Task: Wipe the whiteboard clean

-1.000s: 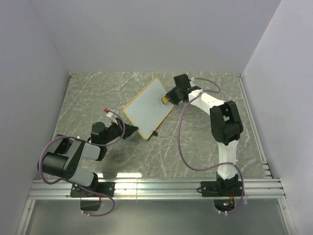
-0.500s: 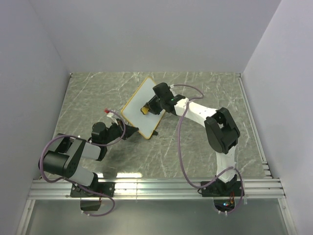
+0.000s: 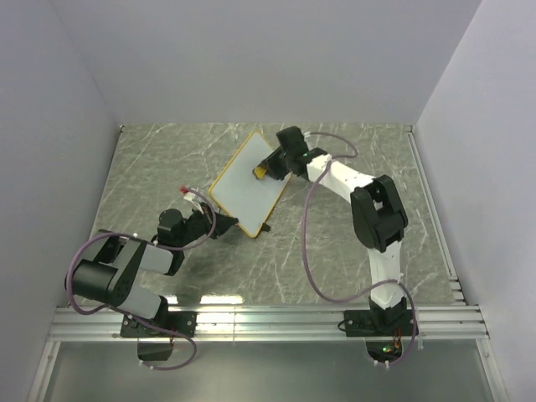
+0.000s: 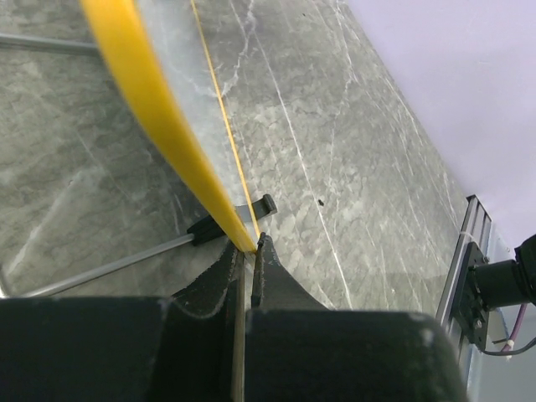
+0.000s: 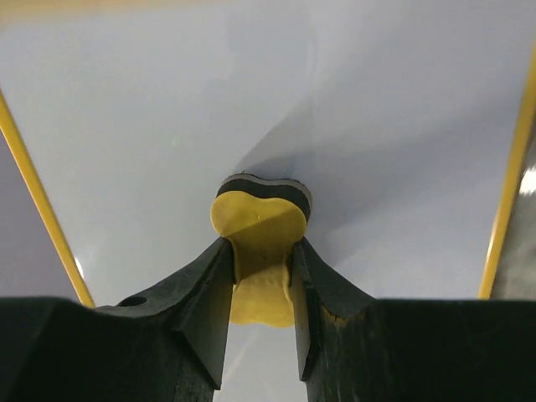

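Grey-green marble table (image 3: 151, 159) carries the whiteboard's metal stand, which props the board up on a slant. Its near short edge is pinched in the left gripper (image 4: 249, 251), whose jaws are narrowed right down onto the yellow frame (image 4: 159, 117). From that grip the board's long axis runs up and away, toward the far side and across to the right arm's reach. Its white face is turned toward the right gripper (image 5: 261, 268), which is by far the nearer to the writing surface. For that tool the board lies dead ahead of the fingertips, filling its wrist view, with a frame rail off to either side and the tool roughly midway between them. The right jaws are clamped on a small yellow bone-shaped eraser (image 5: 258, 222), its length in line with the fingers and its dark pad touching the face. No marks show on the part of the face in view. Any wipe looks best run along the long axis, between the rails.
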Robot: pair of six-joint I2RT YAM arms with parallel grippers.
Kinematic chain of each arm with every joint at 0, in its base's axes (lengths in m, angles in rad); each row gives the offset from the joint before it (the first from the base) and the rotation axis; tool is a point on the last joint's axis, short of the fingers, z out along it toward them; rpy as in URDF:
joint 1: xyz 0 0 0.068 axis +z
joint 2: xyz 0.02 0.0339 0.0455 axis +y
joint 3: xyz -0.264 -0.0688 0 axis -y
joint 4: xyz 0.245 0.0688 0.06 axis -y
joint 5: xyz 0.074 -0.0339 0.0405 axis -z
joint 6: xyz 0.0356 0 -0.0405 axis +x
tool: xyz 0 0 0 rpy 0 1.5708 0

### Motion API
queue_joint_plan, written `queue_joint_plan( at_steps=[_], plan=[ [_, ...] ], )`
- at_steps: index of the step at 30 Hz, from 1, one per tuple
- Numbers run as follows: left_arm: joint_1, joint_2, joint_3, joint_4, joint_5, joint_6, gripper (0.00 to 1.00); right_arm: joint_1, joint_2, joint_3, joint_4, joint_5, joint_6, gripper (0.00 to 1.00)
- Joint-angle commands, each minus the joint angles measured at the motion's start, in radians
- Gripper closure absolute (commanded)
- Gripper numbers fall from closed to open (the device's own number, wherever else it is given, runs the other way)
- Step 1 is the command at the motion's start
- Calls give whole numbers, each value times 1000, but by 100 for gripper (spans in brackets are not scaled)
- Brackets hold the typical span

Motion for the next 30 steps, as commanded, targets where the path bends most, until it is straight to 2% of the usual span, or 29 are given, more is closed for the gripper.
queue_joint_plan(
  at_steps=[1, 6, 9, 18, 23, 27, 30],
  plan=[
    [-32, -35, 10, -40, 69, 90, 100, -94, 70, 109, -30, 72, -57, 100],
    [-39, -51, 10, -69, 63, 96, 100, -139, 154, 238, -73, 77, -84, 100],
    [-44, -49, 12, -69, 66, 96, 100, -140, 170, 254, -76, 67, -90, 100],
    [-45, -28, 13, -52, 64, 96, 99, -24, 47, 42, 20, 21, -38, 100],
    [-45, -14, 9, -28, 64, 89, 100, 32, -4, -9, 63, 12, 11, 100],
    [-48, -17, 9, -32, 67, 92, 100, 16, 12, 55, 52, 34, 14, 100],
    [-53, -28, 9, -46, 64, 93, 100, -20, 70, 163, 2, 49, -6, 100]
  ],
)
